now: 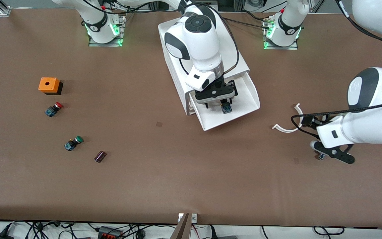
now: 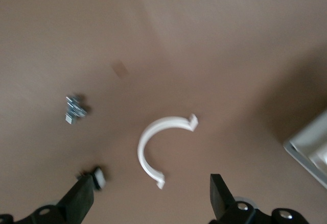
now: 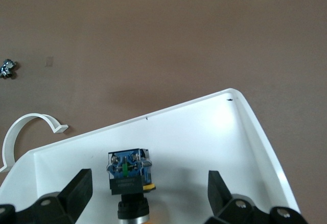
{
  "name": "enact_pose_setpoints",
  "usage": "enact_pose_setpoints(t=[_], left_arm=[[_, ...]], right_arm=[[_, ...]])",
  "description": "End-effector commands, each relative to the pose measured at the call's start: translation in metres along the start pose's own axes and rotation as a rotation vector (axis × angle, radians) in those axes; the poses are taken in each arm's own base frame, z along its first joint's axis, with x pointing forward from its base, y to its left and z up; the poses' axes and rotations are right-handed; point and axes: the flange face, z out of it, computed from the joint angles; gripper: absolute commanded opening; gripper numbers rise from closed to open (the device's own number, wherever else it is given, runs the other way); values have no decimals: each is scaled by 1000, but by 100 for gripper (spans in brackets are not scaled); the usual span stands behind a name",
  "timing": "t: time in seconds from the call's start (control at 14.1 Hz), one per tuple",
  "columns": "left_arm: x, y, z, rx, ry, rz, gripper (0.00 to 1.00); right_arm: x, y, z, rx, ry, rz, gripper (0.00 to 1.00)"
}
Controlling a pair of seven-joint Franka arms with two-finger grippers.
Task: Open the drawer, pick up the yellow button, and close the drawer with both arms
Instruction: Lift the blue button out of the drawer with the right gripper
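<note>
L gripper (image 1: 331,154), jaws wide & empty, moves over bare table by white clip (image 1: 288,123) at drawer's 3 o'clock, while R gripper (image 1: 215,101), spread, straddles button (image 1: 226,108) in pulled-out drawer (image 1: 240,117), prob lining up grab.

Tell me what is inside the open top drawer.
Inside the drawer lies one button, its blue-and-black body up and a sliver of yellow cap showing. The right hand hangs open over it. The drawer's inner end is hidden under the arm.
</note>
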Motion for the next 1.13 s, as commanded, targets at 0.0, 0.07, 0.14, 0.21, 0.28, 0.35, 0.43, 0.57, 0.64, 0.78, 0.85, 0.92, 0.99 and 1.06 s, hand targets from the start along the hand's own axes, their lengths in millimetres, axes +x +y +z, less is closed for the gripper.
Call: enact_pose_setpoints(t=[0.0, 0.07, 0.14, 0.21, 0.28, 0.35, 0.43, 0.57, 0.64, 0.78, 0.85, 0.92, 0.99, 1.06], left_arm=[[11, -14, -2, 52, 69, -35, 100], [10, -20, 0, 43, 72, -77, 100], [8, -27, 0, 42, 77, -141, 100], [9, -27, 2, 38, 82, -214, 100], [9, -27, 1, 37, 83, -270, 100], [8, -27, -2, 34, 89, -311, 100], [7, -29, -1, 33, 86, -322, 100], [7, -27, 0, 32, 82, -319, 100], [7, -28, 0, 32, 80, -322, 100], [6, -27, 5, 30, 68, -321, 100], [6, -27, 6, 30, 66, -322, 100], [6, -26, 6, 28, 67, -321, 100], [6, -26, 6, 29, 65, -321, 100], [6, -26, 7, 28, 59, -321, 100]], right_arm=[[-3, -10, 12, 1, 23, 15, 100], [-4, -10, 15, 7, 27, 15, 100], [-4, -10, 19, 11, 30, 15, 100], [-4, -10, 19, 12, 31, 15, 99], [-4, -11, 19, 13, 32, 15, 96], [-4, -11, 19, 13, 32, 15, 94], [-8, -14, 20, 13, 29, 9, 91], [-12, -17, 25, 15, 30, 1, 86], [-12, -19, 24, 24, 37, 0, 84], [-13, -19, 25, 26, 39, -1, 84], [-13, -19, 29, 27, 39, 0, 83], [-14, -20, 31, 34, 45, -3, 81], [-15, -21, 31, 39, 49, -4, 80], [-15, -21, 32, 39, 49, -4, 79]])
